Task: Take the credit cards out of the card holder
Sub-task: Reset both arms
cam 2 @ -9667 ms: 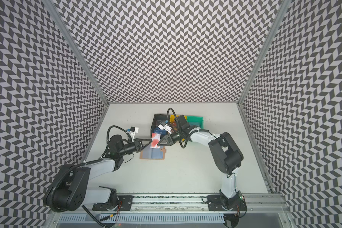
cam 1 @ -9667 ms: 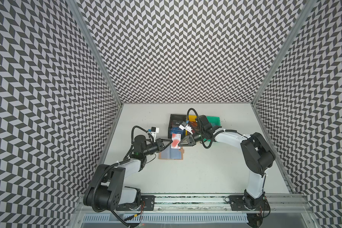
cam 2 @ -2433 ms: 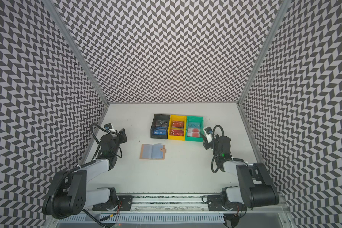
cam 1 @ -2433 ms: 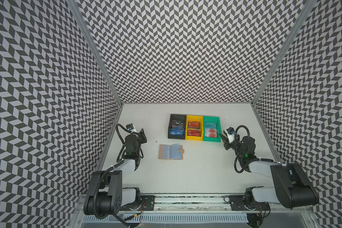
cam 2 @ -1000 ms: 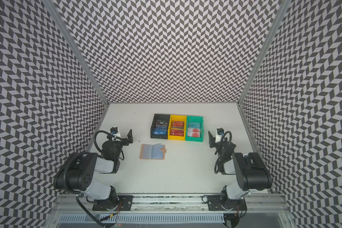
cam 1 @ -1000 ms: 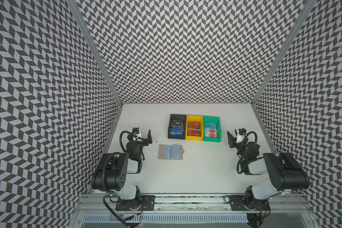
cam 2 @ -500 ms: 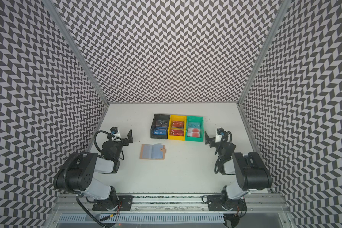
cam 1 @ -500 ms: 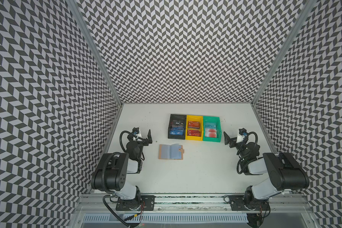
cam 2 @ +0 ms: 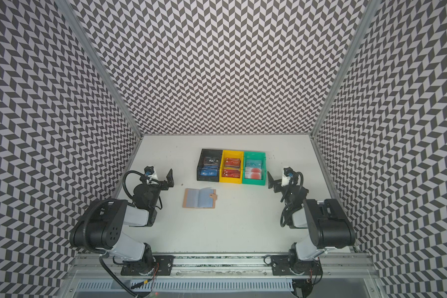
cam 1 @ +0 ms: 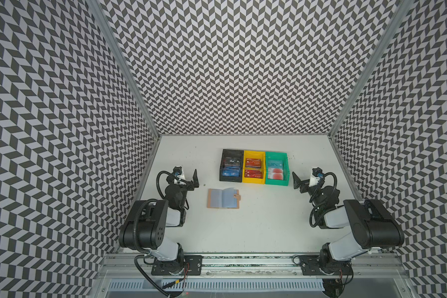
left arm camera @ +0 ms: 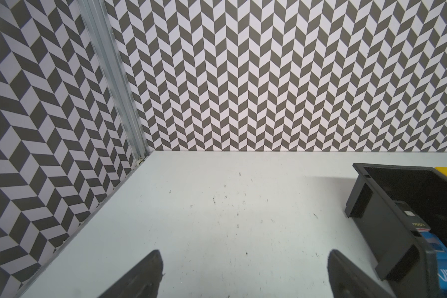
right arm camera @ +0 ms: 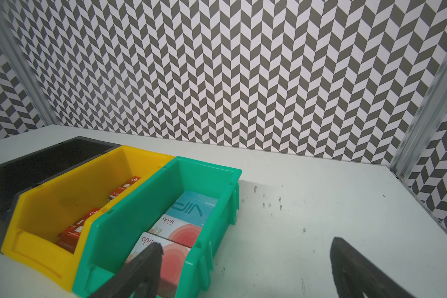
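The tan card holder (cam 1: pixel 223 198) (cam 2: pixel 199 198) lies open on the table between the arms, showing pale clear pages. The credit cards lie in the bins behind it: black and blue cards (cam 1: pixel 230 172), red cards (cam 1: pixel 253 167), and a teal card (right arm camera: pixel 191 209) with pale red-circle cards (right arm camera: pixel 178 232). My left gripper (cam 1: pixel 187 178) (left arm camera: pixel 244 258) is open and empty, left of the holder. My right gripper (cam 1: pixel 305 180) (right arm camera: pixel 245 247) is open and empty beside the green bin. Neither wrist view shows the holder.
A black bin (cam 1: pixel 232 150) (left arm camera: pixel 387 232), a yellow bin (cam 1: pixel 253 152) (right arm camera: pixel 49 201) and a green bin (cam 1: pixel 276 154) (right arm camera: pixel 140 211) stand side by side at the back middle. Patterned walls close three sides. Both arms are folded back near the front rail (cam 1: pixel 243 258).
Earlier both grippers worked over the holder near the bins; the arms have since drawn back to the sides. In the last second the right jaws spread wider. The left arm has stayed still.
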`<state>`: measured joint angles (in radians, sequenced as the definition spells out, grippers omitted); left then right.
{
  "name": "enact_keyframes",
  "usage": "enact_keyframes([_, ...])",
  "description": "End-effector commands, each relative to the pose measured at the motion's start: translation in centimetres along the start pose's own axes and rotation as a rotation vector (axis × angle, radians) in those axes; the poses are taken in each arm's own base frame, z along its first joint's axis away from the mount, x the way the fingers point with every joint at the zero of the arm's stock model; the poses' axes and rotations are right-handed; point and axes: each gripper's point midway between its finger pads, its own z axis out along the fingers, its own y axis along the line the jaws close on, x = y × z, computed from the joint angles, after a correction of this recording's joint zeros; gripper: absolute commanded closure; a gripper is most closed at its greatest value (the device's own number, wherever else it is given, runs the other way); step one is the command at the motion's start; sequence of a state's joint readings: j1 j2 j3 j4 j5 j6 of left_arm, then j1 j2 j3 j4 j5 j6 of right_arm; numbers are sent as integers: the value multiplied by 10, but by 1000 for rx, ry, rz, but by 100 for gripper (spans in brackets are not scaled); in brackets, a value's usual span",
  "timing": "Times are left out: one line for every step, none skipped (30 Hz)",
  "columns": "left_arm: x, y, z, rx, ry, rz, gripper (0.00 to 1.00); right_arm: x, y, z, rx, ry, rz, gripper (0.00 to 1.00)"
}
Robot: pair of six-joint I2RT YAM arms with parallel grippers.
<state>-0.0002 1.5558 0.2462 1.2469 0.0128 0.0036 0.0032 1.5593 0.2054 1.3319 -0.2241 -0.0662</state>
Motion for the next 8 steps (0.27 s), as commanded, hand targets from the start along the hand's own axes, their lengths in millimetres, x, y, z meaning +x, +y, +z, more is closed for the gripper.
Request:
enact_keyframes([-2, 0, 3, -3, -4, 6, 0, -7, -1, 2, -1, -30, 1, 1])
enact_keyframes([-2, 0, 3, -3, -4, 6, 0, -6, -1, 2, -1, -29, 1, 1])
enact_keyframes([-2, 0, 3, -4, -5, 7, 0, -7, -1, 2, 0, -29, 2, 1])
enact_keyframes([-2, 0, 3, -4, -4, 6, 0, -6, -1, 2, 0, -26, 3, 1])
enact_keyframes([-3, 0, 3, -4, -6, 7, 0, -6, -1, 1, -1, -27, 3, 1])
enact_keyframes([-2, 0, 3, -3, -4, 7, 0, -6, -1, 2, -1, -28, 2, 1])
enact_keyframes([-2, 0, 3, -4, -4, 7, 0, -7, -1, 1, 0, -32, 2, 1])
enact_keyframes([-3, 0, 3, -5, -5, 6, 0, -7, -1, 1, 2, -33, 0, 1])
